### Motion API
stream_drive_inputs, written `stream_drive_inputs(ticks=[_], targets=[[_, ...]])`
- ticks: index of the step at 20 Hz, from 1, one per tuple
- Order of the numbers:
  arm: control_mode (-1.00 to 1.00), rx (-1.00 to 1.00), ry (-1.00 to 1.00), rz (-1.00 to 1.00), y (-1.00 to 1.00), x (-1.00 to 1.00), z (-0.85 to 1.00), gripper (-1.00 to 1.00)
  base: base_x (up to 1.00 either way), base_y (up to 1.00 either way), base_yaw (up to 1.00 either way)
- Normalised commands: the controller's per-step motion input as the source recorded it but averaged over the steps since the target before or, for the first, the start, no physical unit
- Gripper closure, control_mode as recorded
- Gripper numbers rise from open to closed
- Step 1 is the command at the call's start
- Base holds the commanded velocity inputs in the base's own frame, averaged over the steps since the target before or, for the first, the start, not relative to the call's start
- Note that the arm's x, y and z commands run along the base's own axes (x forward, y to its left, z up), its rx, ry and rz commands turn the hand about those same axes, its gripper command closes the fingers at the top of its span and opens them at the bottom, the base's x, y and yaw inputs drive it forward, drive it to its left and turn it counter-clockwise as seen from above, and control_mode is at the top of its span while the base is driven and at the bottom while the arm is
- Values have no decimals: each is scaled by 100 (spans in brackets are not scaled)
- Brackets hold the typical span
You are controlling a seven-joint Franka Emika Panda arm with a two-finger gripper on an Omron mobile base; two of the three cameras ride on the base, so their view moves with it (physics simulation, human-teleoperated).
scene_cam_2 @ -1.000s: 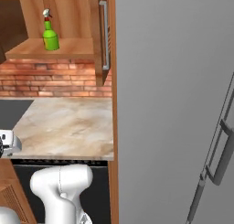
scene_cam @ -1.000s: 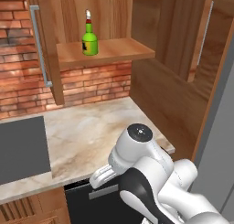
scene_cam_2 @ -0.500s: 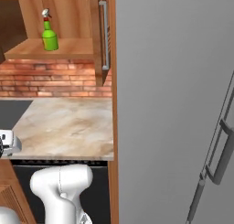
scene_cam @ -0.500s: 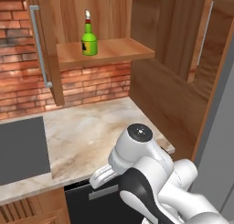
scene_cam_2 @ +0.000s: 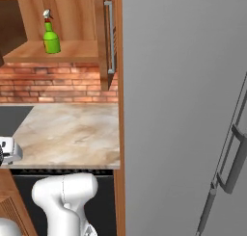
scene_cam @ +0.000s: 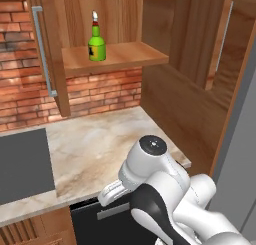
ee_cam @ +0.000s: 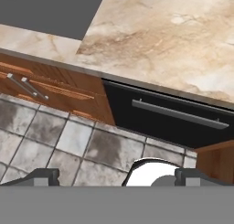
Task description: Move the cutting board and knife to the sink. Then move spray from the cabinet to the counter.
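Spray bottle (scene_cam: 97, 41) stood upright on the cabinet shelf (scene_cam: 125, 56), above the counter (scene_cam: 100, 144). Jaws were spread wide, empty, low. Recommended a level approach, gripping the bottle's body.

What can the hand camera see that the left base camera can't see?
The hand view alone shows the grey floor tiles, two wooden drawers with bar handles, and the gripper with its jaws wide open and empty. The left base view alone shows the green spray standing upright on the cabinet shelf, and the brick wall. Both show the marbled counter and the black appliance front under its edge.
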Motion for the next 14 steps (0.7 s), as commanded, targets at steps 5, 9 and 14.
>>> stream_drive_inputs(ticks=[5,9,14], targets=[[100,0,0,0,0,0,0,-100,46,0,0],[100,0,0,0,0,0,0,-100,24,-1,3],[-100,1,0,0,-2,5,0,-100,7,0,0]])
